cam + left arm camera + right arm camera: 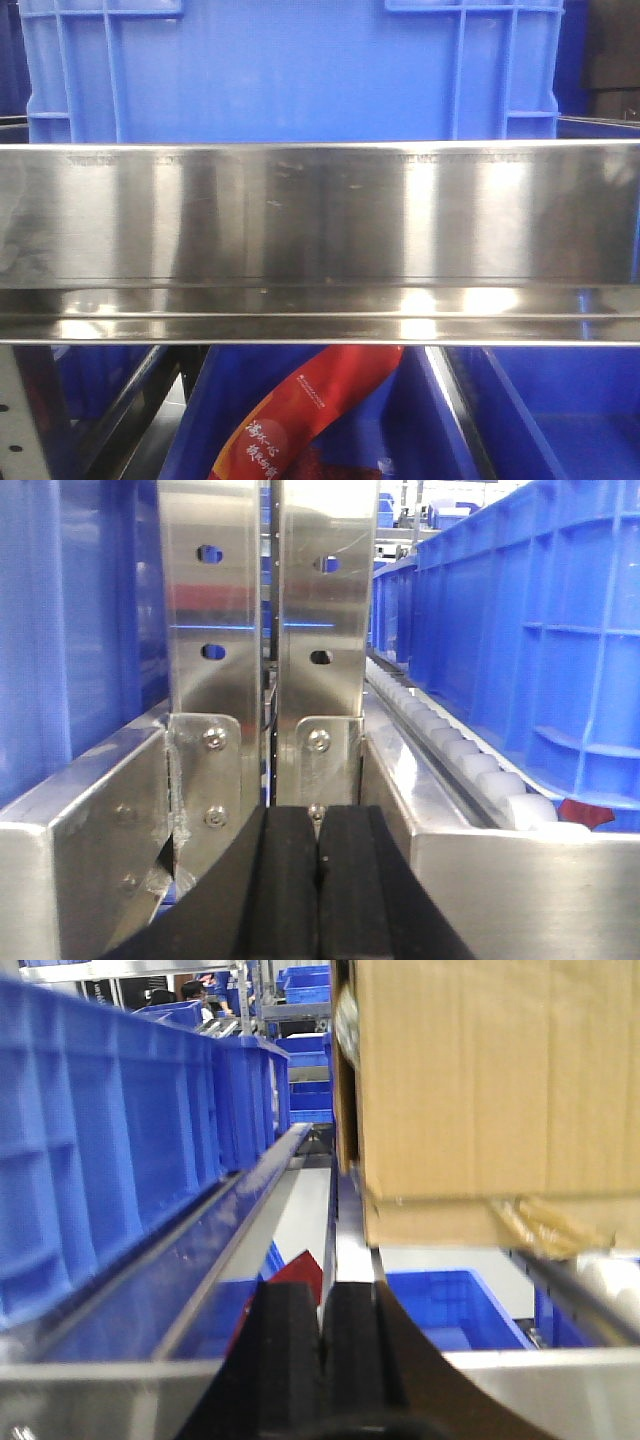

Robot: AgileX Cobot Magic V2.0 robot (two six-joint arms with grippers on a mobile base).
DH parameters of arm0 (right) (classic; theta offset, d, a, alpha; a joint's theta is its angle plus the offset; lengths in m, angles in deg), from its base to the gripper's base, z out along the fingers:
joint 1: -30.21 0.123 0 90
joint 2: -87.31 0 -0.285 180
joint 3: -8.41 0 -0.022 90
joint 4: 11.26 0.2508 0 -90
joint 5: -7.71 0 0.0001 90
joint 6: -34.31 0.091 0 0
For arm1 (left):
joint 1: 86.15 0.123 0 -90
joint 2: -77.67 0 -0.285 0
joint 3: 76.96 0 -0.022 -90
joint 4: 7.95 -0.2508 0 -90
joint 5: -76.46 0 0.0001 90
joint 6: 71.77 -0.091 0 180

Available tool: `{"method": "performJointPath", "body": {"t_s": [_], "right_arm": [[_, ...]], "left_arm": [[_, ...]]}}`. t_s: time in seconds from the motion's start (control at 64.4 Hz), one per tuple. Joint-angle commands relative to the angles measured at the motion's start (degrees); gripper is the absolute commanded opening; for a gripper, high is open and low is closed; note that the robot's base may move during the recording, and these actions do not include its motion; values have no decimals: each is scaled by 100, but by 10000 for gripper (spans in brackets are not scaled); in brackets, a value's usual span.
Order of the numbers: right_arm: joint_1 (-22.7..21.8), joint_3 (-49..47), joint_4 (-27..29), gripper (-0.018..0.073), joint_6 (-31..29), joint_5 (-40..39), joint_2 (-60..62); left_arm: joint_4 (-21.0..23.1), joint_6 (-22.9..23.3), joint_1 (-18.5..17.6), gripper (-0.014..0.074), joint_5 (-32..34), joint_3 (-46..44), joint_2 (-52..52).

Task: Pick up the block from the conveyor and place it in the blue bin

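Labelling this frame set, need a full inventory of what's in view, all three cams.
blue bin: several, blue; one behind the steel rail in front view, more below, others flanking both wrist views
steel rail: one, silver, across front view
red package: one, red with white print, in a lower bin
steel uprights: two, silver, centre of left wrist view
rollers: one row, white, right of the uprights
cardboard box: one, brown, upper right of right wrist view
left gripper: black jaws together, empty
right gripper: black jaws together, empty

Bin (290, 70) behind rail (320, 240), packet (300, 420) below.
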Motion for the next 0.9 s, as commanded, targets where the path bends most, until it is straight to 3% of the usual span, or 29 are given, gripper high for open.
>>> {"method": "performJointPath", "body": {"t_s": [0.0, 0.885], "right_arm": [[-27, 44, 28, -162, -15, -353, 31], [-27, 44, -117, -162, -29, -353, 31]], "left_arm": [[-5, 30, 12, -111, 107, -10, -38], [-5, 30, 12, -111, 107, -10, -38]]}}
